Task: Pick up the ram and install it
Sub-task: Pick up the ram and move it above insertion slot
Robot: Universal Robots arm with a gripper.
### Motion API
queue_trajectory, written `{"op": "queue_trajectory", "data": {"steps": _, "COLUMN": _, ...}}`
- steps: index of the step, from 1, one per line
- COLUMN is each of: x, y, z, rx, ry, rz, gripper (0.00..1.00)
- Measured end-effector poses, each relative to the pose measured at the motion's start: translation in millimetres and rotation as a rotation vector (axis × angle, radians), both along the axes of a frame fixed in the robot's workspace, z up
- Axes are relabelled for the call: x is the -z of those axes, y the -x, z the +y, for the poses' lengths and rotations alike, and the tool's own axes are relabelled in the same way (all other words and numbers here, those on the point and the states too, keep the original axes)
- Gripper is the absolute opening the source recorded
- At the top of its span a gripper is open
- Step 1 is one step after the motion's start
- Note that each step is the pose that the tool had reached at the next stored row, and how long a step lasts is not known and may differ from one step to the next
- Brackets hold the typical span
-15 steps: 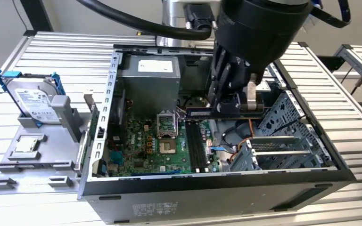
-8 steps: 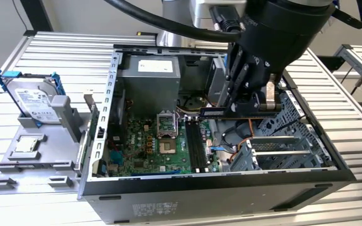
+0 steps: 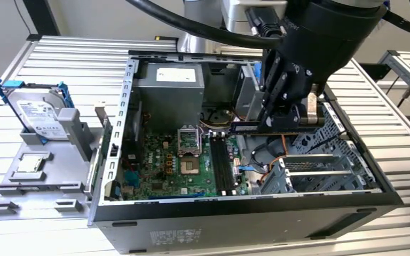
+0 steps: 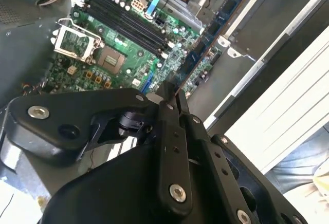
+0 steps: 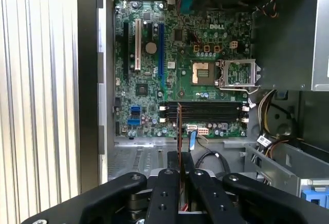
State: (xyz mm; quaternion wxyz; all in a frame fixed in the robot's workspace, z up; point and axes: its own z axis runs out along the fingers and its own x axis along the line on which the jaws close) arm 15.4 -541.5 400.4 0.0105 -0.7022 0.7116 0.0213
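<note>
Clamping the closed gripper [image 5: 179, 168] on the ram [image 5: 179, 129], which is showing edge-on between the fingers in the first wrist view. Holding it inside the open computer case [image 3: 226, 226], above the motherboard [image 5: 149, 75], near the black memory slots [image 5: 205, 111], not seated in any. Standing outside the case, at the exterior view's left: hard drive [image 3: 40, 118] in a blue frame.
</note>
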Motion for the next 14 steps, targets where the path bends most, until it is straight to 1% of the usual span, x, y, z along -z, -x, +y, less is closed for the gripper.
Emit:
{"op": "queue_trajectory", "data": {"steps": 1, "x": 0.1, "y": 0.0, "z": 0.7, "rx": 0.0, "ry": -0.0001, "rz": 0.0, "gripper": 0.0}}
{"op": "queue_trajectory", "data": {"steps": 2, "x": 0.0, "y": 0.0, "z": 3.4, "rx": 0.0, "ry": 0.0003, "rz": 0.0, "gripper": 0.0}}
{"op": "queue_trajectory", "data": {"steps": 3, "x": -0.1, "y": -0.1, "z": 7.3, "rx": 0.0, "ry": 0.0011, "rz": 0.0001, "gripper": 0.0}}
{"op": "queue_trajectory", "data": {"steps": 8, "x": 0.0, "y": 0.0, "z": 30.1, "rx": 0.0, "ry": 0.0026, "rz": 0.0, "gripper": 0.0}}
{"op": "queue_trajectory", "data": {"steps": 10, "x": 0.1, "y": 0.0, "z": 38.7, "rx": 0.0, "ry": 0.0026, "rz": 0.0, "gripper": 0.0}}
{"op": "queue_trajectory", "data": {"steps": 12, "x": 0.0, "y": 0.0, "z": 48.5, "rx": 0.0, "ry": 0.0027, "rz": 0.0, "gripper": 0.0}}
{"op": "queue_trajectory", "data": {"steps": 14, "x": 0.0, "y": 0.1, "z": 57.3, "rx": 0.0, "ry": 0.0028, "rz": 0.0, "gripper": 0.0}}
